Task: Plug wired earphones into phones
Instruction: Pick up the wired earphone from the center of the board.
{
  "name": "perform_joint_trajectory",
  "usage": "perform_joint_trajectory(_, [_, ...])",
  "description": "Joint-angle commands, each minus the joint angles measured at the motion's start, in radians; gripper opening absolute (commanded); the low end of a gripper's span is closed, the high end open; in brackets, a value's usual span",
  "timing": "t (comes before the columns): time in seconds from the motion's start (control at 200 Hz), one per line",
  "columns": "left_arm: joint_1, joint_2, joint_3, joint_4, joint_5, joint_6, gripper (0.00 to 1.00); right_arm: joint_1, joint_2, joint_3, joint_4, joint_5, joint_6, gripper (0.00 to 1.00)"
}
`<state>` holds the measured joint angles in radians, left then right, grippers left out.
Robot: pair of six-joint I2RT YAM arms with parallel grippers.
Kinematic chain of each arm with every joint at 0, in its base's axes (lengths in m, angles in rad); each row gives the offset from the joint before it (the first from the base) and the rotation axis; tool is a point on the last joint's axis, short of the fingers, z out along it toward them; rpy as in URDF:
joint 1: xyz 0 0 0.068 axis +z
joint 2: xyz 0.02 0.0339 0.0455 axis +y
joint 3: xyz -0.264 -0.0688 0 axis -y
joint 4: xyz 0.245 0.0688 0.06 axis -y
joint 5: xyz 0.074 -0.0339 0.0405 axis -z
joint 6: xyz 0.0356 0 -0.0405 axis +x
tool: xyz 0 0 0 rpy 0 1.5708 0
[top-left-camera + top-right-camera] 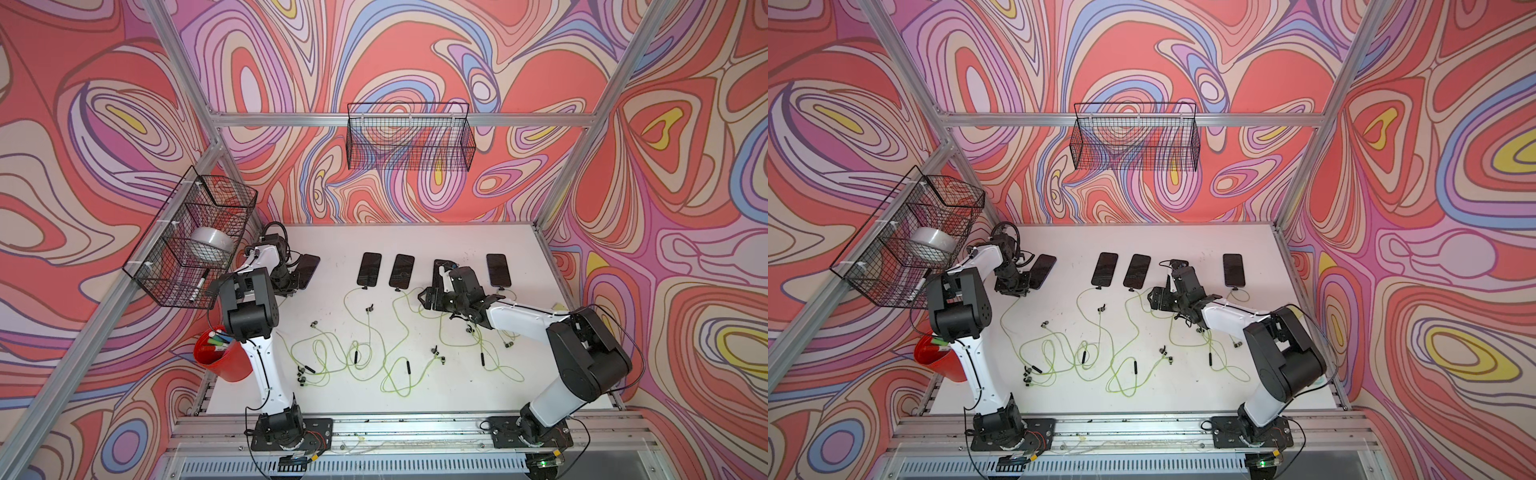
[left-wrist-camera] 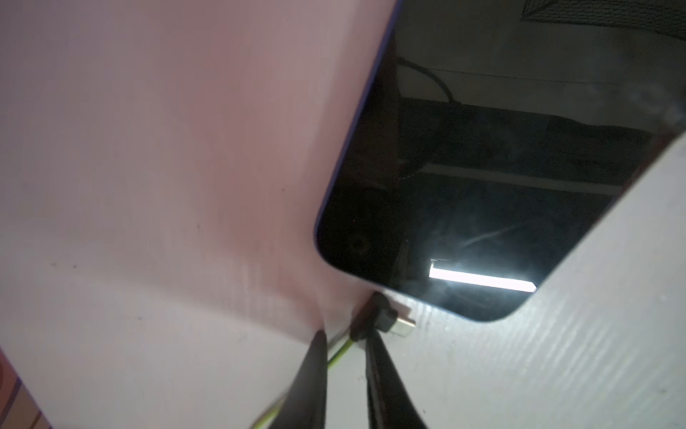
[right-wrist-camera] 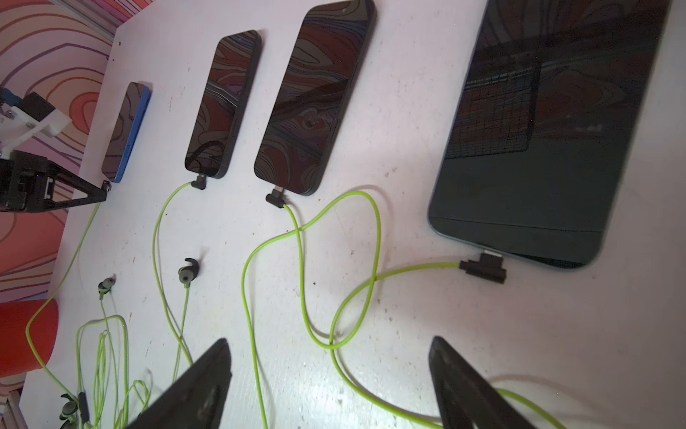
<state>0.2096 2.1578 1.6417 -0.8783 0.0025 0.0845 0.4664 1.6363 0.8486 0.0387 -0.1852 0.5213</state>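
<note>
The plug (image 2: 375,315) is a light, rigid little elbow of black plastic with a bare metal tip. Its yellow-green cable (image 2: 336,356) is thin and limp, so I judge that a hold on the cable alone would let the plug swing. The stiff black body just behind the bend looks like the place to take it, squarely, so the tip can be steered into the port. That tip may bend if it is pushed in askew.

The plug lies on the tabletop (image 2: 148,260) just beside the bottom edge of the blue-edged phone (image 2: 482,167), with its tip running along that edge and not in it. The left claw (image 2: 345,334) has its fingers drawn close on either side of the plug's stem, where the cable leaves. I cannot tell whether they pinch it firmly. The phone is flat and glossy and will probably slide on the smooth tabletop if pushed.

Further along, three more phones (image 3: 315,96) each show a plug at the bottom edge. The right claw (image 3: 329,340) is spread wide above a cable loop and holds nothing.
</note>
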Motion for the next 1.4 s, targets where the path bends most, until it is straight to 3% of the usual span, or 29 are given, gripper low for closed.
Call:
perform_joint_trajectory(0.0, [-0.018,0.041,-0.036,-0.066,-0.024,-0.003,0.15,-0.011,-0.030,-0.019,0.022,-0.006,-0.004,0.84])
perform_joint_trajectory(0.381, [-0.106,-0.004,-0.112,-0.071,0.027,-0.093,0.00,-0.035,-0.058,-0.040,0.025,-0.010,-0.015,0.84])
perform_joint_trajectory(0.746, [-0.199,-0.163,-0.196,-0.016,0.172,-0.172,0.00,-0.038,-0.044,-0.024,0.023,-0.023,-0.003,0.84])
perform_joint_trajectory(0.876, [-0.217,-0.250,-0.216,0.014,0.276,-0.208,0.00,-0.037,-0.015,0.010,0.023,-0.053,0.003,0.84])
perform_joint_trajectory(1.077, [-0.260,-0.341,-0.224,0.059,0.429,-0.202,0.00,-0.037,0.031,0.050,0.104,-0.195,0.058,0.78])
perform_joint_trajectory(1.182, [-0.285,-0.369,-0.254,0.140,0.627,-0.216,0.00,-0.038,0.052,0.062,0.175,-0.273,0.106,0.75])
perform_joint_trajectory(1.392, [-0.348,-0.387,-0.281,0.304,0.888,-0.227,0.00,-0.038,0.047,0.079,0.241,-0.367,0.149,0.62])
